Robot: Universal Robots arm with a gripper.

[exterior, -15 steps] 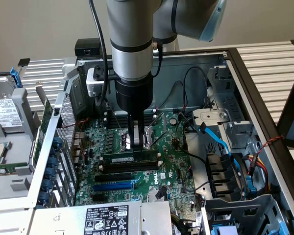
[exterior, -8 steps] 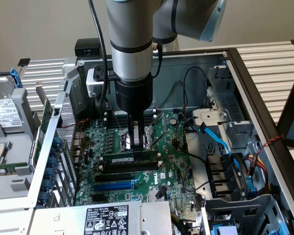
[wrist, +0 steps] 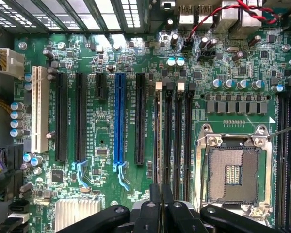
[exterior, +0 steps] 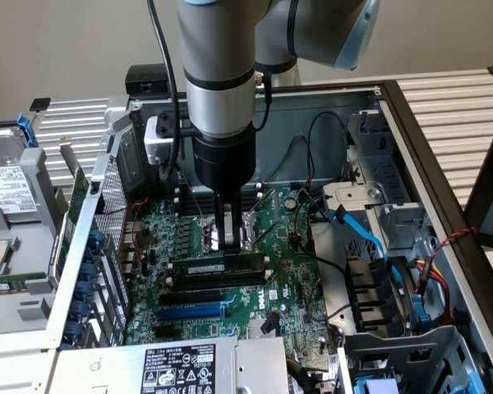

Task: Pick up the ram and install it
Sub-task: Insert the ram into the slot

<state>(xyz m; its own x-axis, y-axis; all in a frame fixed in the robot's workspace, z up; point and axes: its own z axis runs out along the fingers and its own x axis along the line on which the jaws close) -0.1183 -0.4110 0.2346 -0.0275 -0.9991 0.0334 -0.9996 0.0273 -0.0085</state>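
Observation:
The ram (exterior: 212, 268), a thin green stick with a white label, stands on edge in the frontmost of the long black memory slots (exterior: 218, 285) on the motherboard. My gripper (exterior: 222, 251) points straight down over the stick's middle, fingers shut together, their tips at its top edge. In the wrist view the gripper (wrist: 161, 196) is a closed black pair, and the ram (wrist: 158, 131) runs edge-on away from it, beside the other black slots (wrist: 178, 131). Whether the tips press on the stick or just touch it I cannot tell.
The CPU socket (wrist: 233, 170) lies just beside the memory slots. A blue expansion slot (exterior: 193, 312) lies in front of them. Blue and black cables (exterior: 370, 238) crowd the exterior view's right. A power supply (exterior: 177, 365) sits in front, and a drive cage (exterior: 8, 189) on the left.

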